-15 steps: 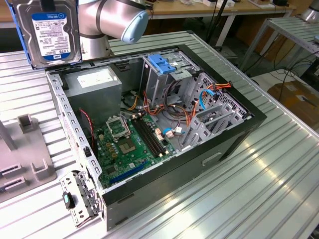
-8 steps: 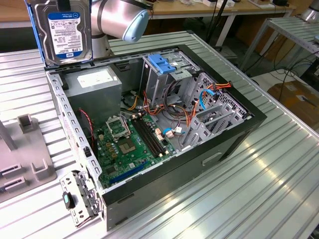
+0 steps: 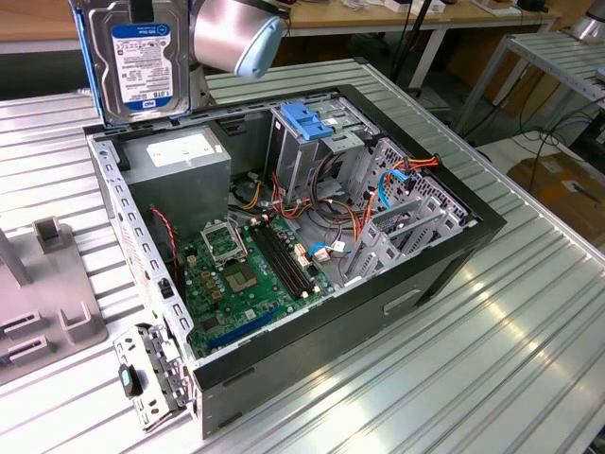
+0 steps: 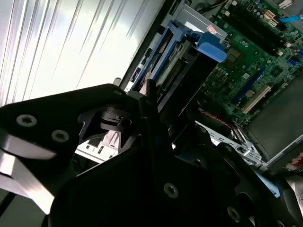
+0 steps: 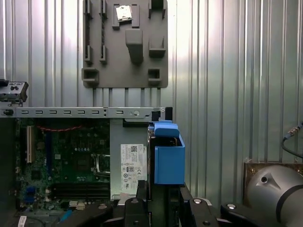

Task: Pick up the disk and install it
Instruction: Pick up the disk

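Exterior view, upright silver disk (image 3: 140,66), blue-and-white label (image 3: 141,57)

Below the gripper (image 5: 158,201) an open computer case (image 3: 444,274) lies on a ribbed metal table (image 3: 510,359). Nearest under the gripper sits the grey power-supply box (image 3: 180,161), with the green motherboard (image 3: 241,279) just beside it. Farther from the gripper a metal drive cage (image 3: 302,156) carries a blue plastic bracket (image 3: 307,121) on top, with orange and blue cables (image 3: 392,180) nearby, and outside the case a grey fixture plate (image 3: 47,312) rests on the table.
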Controlling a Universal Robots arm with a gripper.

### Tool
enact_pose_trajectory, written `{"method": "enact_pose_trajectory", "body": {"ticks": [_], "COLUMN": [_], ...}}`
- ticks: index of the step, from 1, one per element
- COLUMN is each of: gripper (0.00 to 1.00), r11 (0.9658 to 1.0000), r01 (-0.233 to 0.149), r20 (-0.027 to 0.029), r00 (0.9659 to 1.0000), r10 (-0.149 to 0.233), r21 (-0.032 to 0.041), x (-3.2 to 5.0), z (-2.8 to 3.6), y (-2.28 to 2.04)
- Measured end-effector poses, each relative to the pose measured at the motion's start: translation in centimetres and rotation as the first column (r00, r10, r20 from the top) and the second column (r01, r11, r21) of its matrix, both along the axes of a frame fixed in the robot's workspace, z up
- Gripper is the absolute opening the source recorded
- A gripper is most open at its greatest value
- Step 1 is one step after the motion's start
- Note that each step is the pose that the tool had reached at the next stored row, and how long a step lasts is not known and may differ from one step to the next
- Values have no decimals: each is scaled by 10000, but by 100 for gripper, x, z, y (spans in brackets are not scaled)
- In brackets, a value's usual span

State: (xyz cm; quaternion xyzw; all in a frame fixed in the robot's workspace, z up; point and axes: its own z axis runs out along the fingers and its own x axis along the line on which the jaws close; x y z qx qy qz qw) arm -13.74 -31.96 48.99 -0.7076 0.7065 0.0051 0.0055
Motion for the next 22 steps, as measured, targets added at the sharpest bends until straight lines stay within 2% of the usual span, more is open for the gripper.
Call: {"method": "enact_pose_trajectory", "body": {"ticks": [1, 5, 17, 22], "gripper": [35, 35, 35, 35], "r11": [10000, 10000, 10000, 10000], "r01": [-1, -1, 0, 0], "r20": [0, -1, -1, -1], "r00": [10000, 10000, 10000, 10000], "r10": [1, 1, 0, 0], "r21": [0, -1, -5, -5], "x": [11, 16, 21, 60], "z": [0, 0, 0, 0], "y": [-105, -169, -179, -180]}}
